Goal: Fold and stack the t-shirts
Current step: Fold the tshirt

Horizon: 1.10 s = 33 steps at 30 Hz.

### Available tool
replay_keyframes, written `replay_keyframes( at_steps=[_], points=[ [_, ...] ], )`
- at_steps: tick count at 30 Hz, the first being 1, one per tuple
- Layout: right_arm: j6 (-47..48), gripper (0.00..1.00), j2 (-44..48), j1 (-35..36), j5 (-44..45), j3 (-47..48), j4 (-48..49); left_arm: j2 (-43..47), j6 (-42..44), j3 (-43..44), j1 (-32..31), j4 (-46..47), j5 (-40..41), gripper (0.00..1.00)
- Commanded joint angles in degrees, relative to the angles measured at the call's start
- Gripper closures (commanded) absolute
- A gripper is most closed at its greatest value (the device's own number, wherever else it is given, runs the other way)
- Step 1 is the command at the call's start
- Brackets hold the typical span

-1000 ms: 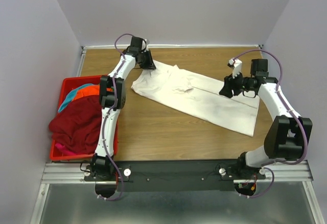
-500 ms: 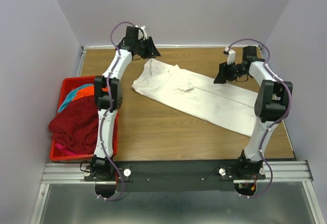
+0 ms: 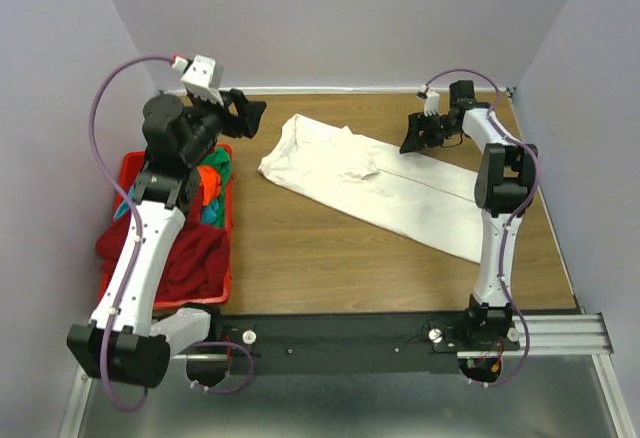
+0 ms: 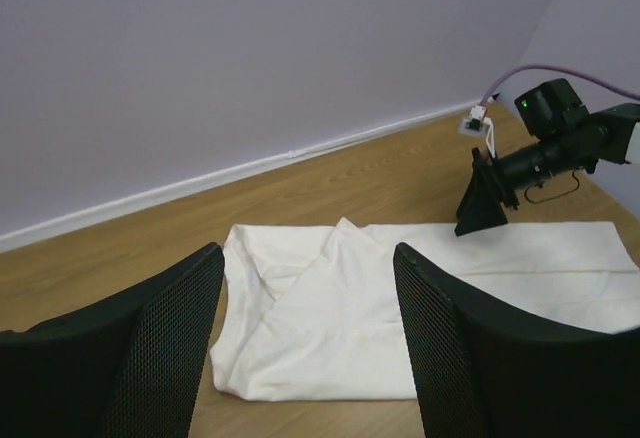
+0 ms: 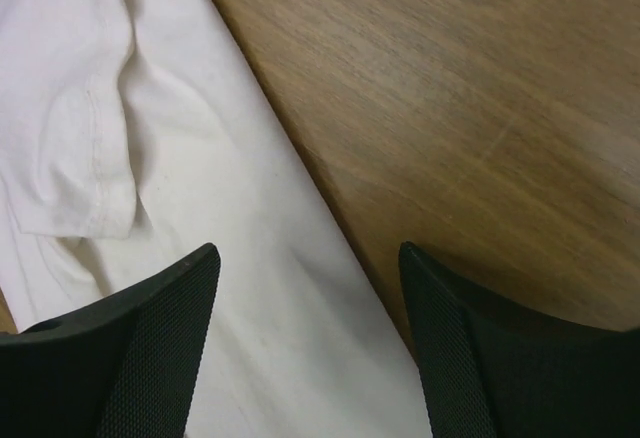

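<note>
1. White t-shirt (image 3: pixel 385 186) lies on the table (image 3: pixel 300 268) as a long folded strip, running from far left to near right. Neither of my claws holds it.
2. My left claw (image 3: pixel 246 114) has let go of the shirt's far-left corner. Its jaws now stand apart, and it has swung left and up, above the red basket (image 3: pixel 227 258).
3. My right claw (image 3: pixel 413 138) has spread its jaws too and has shifted to the shirt's far edge, hovering over the cloth.
4. I judge the lengthwise fold laid down. The cross folds remain, and no stack is begun.
5. My left arm hides part of the basket, so I cannot count the other shirts (image 3: pixel 195 263) heaped there.
6. My right wrist view shows only a sleeve hem (image 5: pixel 90 158) and one edge.
</note>
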<state>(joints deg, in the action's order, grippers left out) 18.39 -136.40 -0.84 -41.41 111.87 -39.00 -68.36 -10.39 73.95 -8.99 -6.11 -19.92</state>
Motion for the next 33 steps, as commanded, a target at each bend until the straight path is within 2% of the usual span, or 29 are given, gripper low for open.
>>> replay_keyframes(
  at_steps=[1,4,7,8,10,11,13,14,18,22,27,28,29,32,33],
  points=[
    [-1.5,0.22,-2.1,2.1,2.4,2.3,-2.0,4.9,2.2,-12.3,0.3,1.4,5.0,0.23],
    [-2.1,0.31,-3.1,3.0,1.9,2.6,-2.2,11.4,-0.8,-15.7,0.3,0.0,4.8,0.23],
    [-3.0,0.49,-4.1,4.1,2.4,3.0,-2.2,16.8,-3.3,-17.5,0.3,-0.2,4.4,0.23],
    [-3.4,0.60,-4.5,4.1,2.6,3.3,-2.2,18.0,-3.4,-18.5,0.3,-0.4,4.1,0.23],
    [-5.1,0.72,-5.3,4.1,4.8,4.7,-2.1,20.2,-3.5,-19.0,0.3,-0.8,3.8,0.23],
    [-5.7,0.83,-5.5,4.2,6.1,5.4,-2.1,20.5,-3.4,-18.9,0.3,-1.7,3.6,0.23],
    [-7.0,0.91,-5.5,3.9,9.0,6.6,-2.0,20.9,-3.2,-19.3,0.3,-2.7,3.3,0.23],
    [-8.4,0.99,-5.3,3.7,10.2,6.9,-1.9,20.9,-3.5,-19.5,0.3,-3.3,3.1,0.23],
    [-12.0,1.00,-2.8,1.1,14.7,5.6,1.6,21.3,-5.9,-22.6,0.3,-2.2,0.9,0.23],
    [-15.8,1.00,0.3,-4.4,17.9,1.3,5.5,22.0,-7.8,-26.1,0.3,0.2,-1.6,0.23],
    [-13.7,0.95,3.9,-8.7,18.6,-5.8,6.5,21.7,-7.6,-27.0,0.3,1.2,-2.8,0.23],
    [-13.0,0.91,5.7,-9.7,18.9,-6.9,6.6,21.7,-7.2,-26.8,0.3,1.1,-3.0,0.23],
    [-12.2,0.78,6.8,-10.0,19.7,-8.1,6.7,21.7,-6.9,-26.8,0.3,1.1,-3.0,0.23],
    [-7.0,0.62,12.8,-10.4,22.3,-13.1,7.4,21.2,-4.9,-26.0,0.3,0.1,-2.8,0.23],
    [-6.1,0.60,14.4,-10.3,22.9,-15.2,7.7,20.9,-4.0,-25.5,0.3,-0.5,-2.7,0.23]
  ],
)
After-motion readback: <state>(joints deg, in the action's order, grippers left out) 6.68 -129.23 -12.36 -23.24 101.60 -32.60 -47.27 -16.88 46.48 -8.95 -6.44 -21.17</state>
